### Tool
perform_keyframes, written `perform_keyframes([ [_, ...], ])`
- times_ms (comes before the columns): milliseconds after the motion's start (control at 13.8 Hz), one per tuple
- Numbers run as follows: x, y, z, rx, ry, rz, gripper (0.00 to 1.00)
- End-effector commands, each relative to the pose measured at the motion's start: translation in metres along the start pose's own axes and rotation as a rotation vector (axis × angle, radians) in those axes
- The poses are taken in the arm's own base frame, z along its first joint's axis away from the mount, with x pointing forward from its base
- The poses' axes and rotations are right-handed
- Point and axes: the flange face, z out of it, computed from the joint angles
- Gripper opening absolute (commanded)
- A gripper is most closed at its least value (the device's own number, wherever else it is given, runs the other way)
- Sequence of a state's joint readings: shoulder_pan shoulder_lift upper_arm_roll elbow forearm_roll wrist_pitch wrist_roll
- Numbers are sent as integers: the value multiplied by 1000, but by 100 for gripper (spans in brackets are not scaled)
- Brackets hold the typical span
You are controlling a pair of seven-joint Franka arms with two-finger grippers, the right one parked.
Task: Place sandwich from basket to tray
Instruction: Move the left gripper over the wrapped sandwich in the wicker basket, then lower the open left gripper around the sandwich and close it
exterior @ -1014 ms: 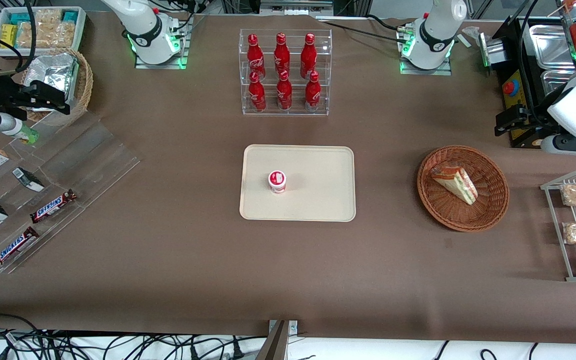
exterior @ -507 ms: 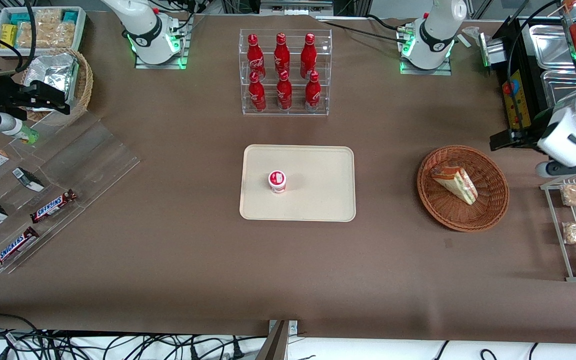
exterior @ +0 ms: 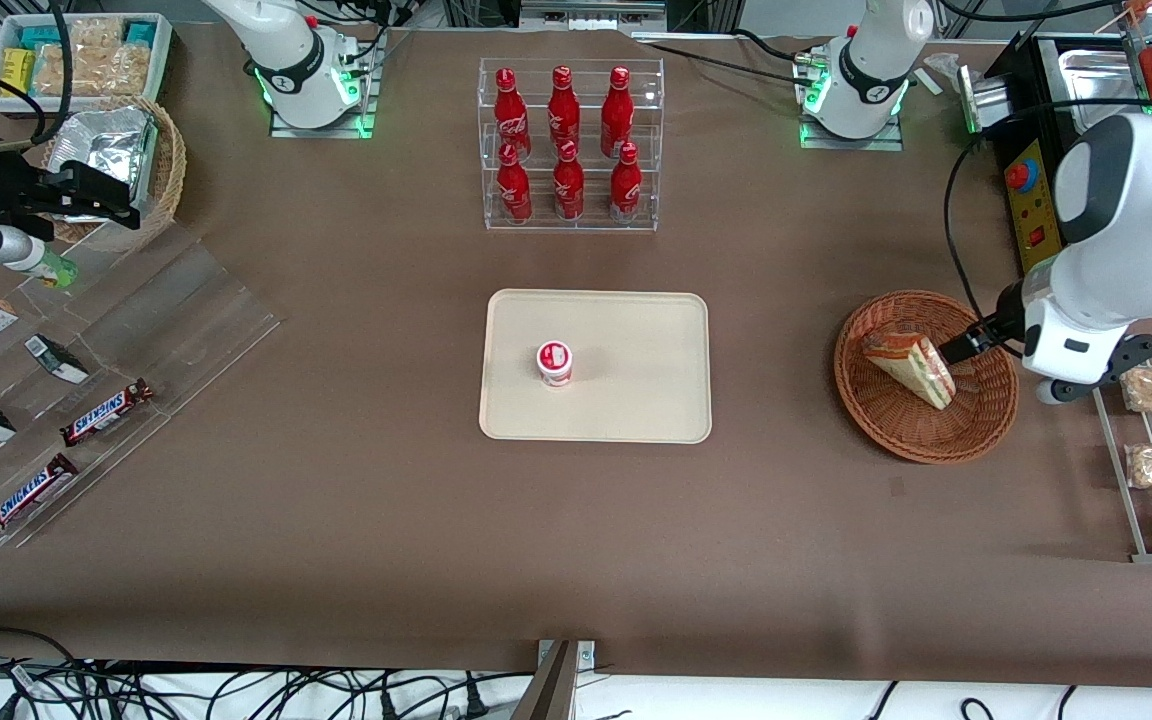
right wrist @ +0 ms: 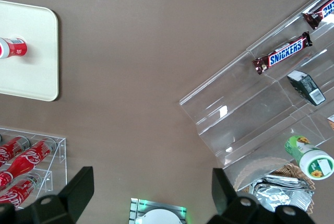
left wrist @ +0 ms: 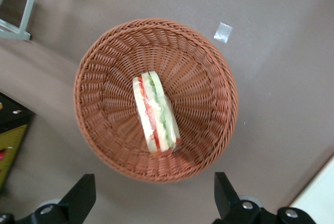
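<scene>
Tray [exterior: 636,400] at desk centre holds only a small red-and-white cup [exterior: 555,362]; no sandwich on it, so transfer not started. Sandwich [left wrist: 155,113] lies in the basket [left wrist: 104,72] toward the working arm's end. Tool [left wrist: 151,205] hovers above the basket, fingers apart, touching nothing; grasp, carry and release all remain.

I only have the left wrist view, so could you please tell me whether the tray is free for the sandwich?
Observer: Not entirely. A small red-and-white cup stands on the tray, nearer its parked-arm end.
Operator: Thank you. Where does the tray lie from the basket?
Observer: The tray lies toward the parked arm's end of the table from the basket.
Operator: And where is the gripper?
Observer: The gripper hangs over the basket, on the working-arm side of the sandwich.
</scene>
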State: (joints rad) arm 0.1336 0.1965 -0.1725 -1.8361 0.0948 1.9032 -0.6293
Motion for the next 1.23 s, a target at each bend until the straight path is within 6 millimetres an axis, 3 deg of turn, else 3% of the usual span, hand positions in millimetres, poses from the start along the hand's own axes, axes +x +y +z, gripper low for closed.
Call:
perform_keyframes([
  [0,-2,-18,26,-15,47,-74,100],
  [797,-19,-21,137,-115,132,-195,100],
  [1159,-24,-19,168,-129,124,-200,100],
])
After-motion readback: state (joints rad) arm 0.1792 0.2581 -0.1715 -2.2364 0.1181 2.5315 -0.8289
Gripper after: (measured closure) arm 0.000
